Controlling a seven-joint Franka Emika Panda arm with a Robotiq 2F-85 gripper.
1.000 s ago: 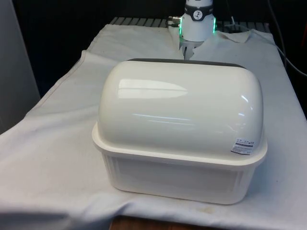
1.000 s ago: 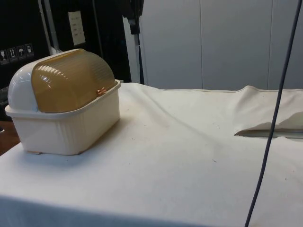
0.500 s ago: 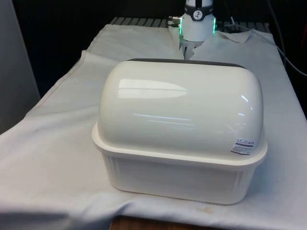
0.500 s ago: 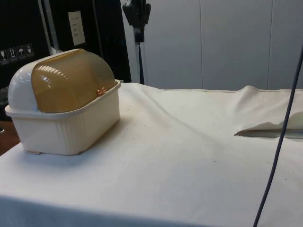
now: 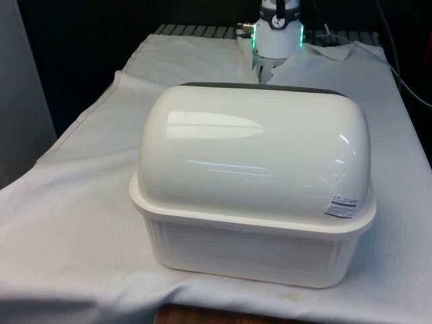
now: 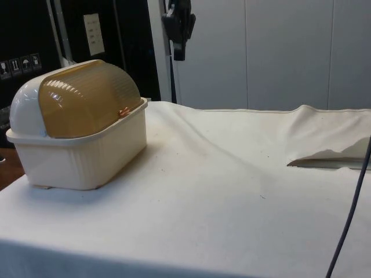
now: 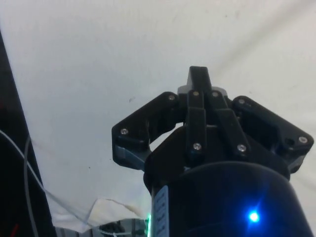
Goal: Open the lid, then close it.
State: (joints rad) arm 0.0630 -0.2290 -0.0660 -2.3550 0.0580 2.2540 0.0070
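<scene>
Front view: cream bread box [image 5: 253, 192] sits mid-table on the white cloth [image 5: 74, 202], its smooth domed back toward the camera, a small label [image 5: 343, 206] low on the dome at the front view's right. Behind it the white arm base [image 5: 277, 30] rises at the table's far end.

Side view: box [image 6: 78, 124] stands near the table's end, base ribbed. Amber ribbed lid [image 6: 87, 104] is rolled down and shut, its small handle [image 6: 123, 112] resting at the base rim. Black gripper [image 6: 178, 26] hangs high in the air, past the box's lid side, well above the cloth and well apart from the lid. A dark cable [image 6: 351, 214] crosses the near corner.

Wrist view: gripper [image 7: 198, 81] points down over bare cloth [image 7: 98, 59], fingers pressed together, closed on nothing. Thin wires [image 7: 34, 182] trail along the cloth's edge.
</scene>
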